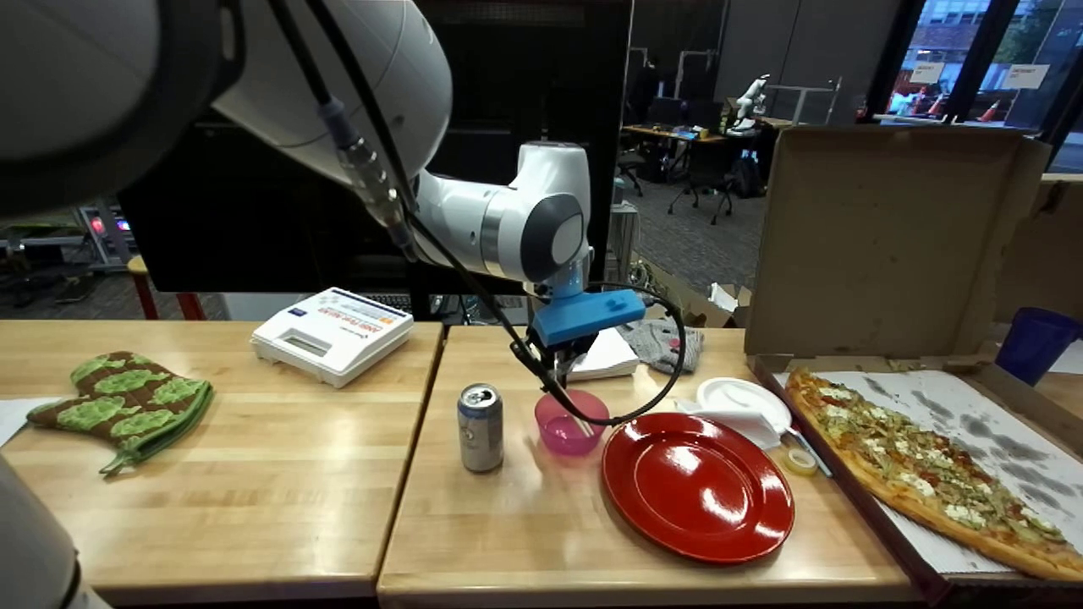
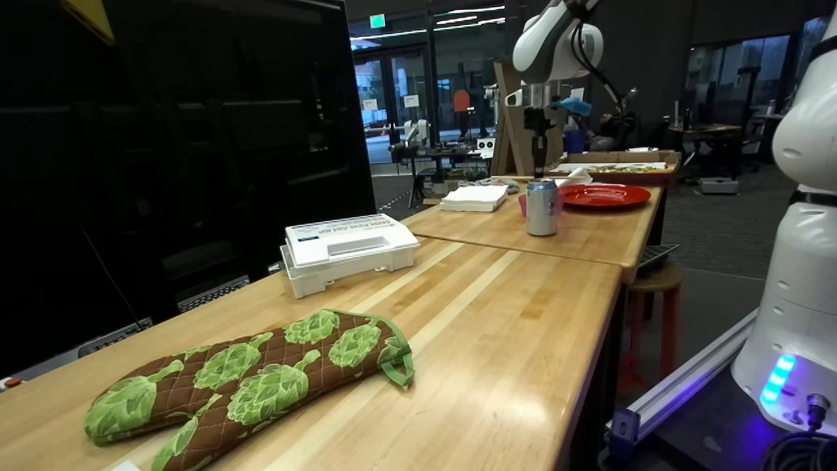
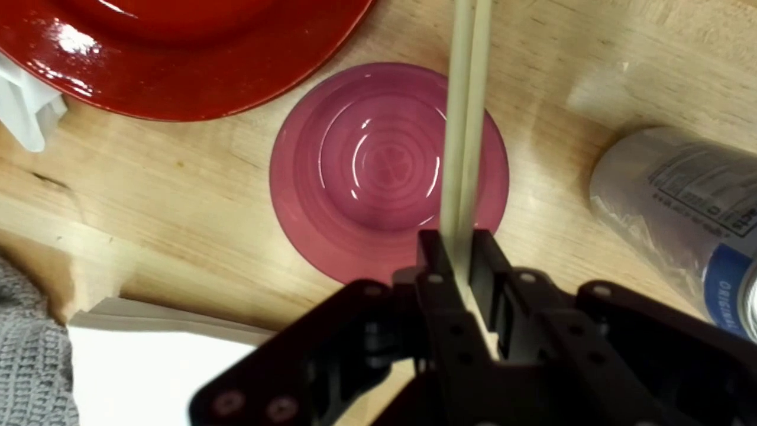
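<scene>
1. Since two pale chopsticks (image 3: 455,136) lie side by side and are pinched from both flanks, we enter the tool (image 3: 458,251) as clamped on the pair; this flush hold, we judge, makes the two behave as one piece.
2. Translucent pink bowl (image 3: 384,165): on the bench (image 1: 508,541), below the chopsticks. In the wrist view they cross over its rim and run out of frame, so we cannot tell whether they touch it.
3. Drink can (image 1: 481,431): upright just beside the bowl, its band lettered "ORIGINAL" in the wrist view; we suppose its flat base alone steadies it.
4. Red glazed plate (image 1: 689,491): flat near the bowl, which sits between it and the can; we read the close spacing as tableware grouped for reach.
5. White napkin stack (image 1: 607,355): beside a grey knitted cloth (image 3: 35,349); piled flat, presumably for tidiness.
6. Pizza box (image 1: 888,245): hinged open, we judge so that the pizza (image 1: 922,461) within can be reached; the pizza lies along one side.
7. Artichoke-print oven mitt (image 2: 268,389) and white first-aid kit (image 2: 353,245): seen in both exterior views, well apart from the tool, on the adjoining bench (image 2: 484,340); we suspect they are merely set aside.
</scene>
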